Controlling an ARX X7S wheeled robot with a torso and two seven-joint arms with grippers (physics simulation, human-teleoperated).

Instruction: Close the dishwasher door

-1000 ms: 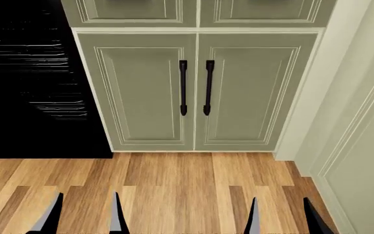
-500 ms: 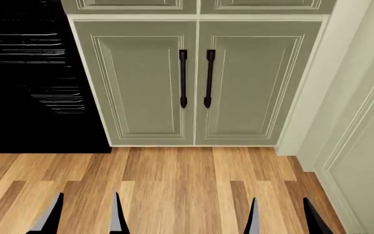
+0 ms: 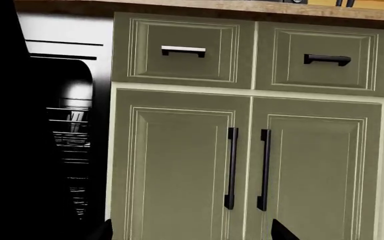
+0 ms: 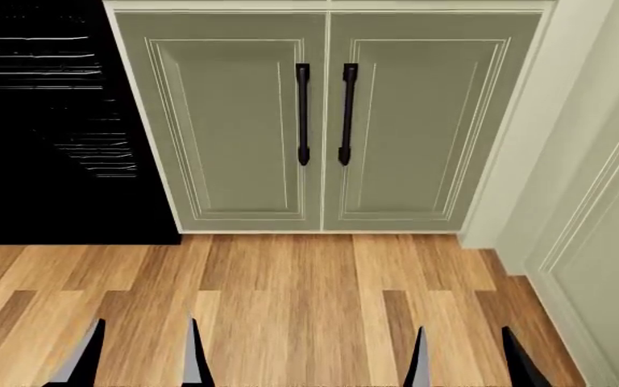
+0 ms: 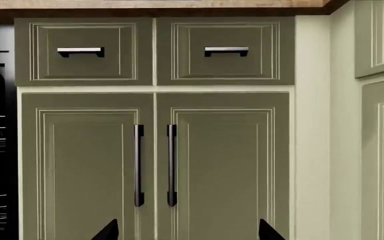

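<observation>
No brand, label or legible writing appears on any surface in the three views.

Left gripper (image 4: 138,355): fingers spread, nothing between them, touching nothing; it hangs above the wood floor (image 4: 288,298). Right gripper (image 4: 466,359): likewise spread and empty, clear of all surfaces. In both wrist views only the dark fingertips show at the frame edge, well apart.

The dishwasher (image 4: 51,121) occupies the far left of the head view as a black mass with thin bright rack wires (image 4: 84,153) visible inside, so its cavity stands open. The dishwasher door itself cannot be separated from the surrounding black in these views (panel and interior merge). In the left wrist view the open cavity (image 3: 68,150) shows racks beside the cabinets; the right wrist view catches only a narrow strip of it.

Directly ahead stand two sage-green cabinet doors (image 4: 234,121) with paired black vertical handles (image 4: 303,113), closed. Above them, two drawers (image 5: 85,52) sit under the wooden counter (image 5: 152,4) edge. A pale panelled side wall (image 4: 600,242) runs along the right.
</observation>
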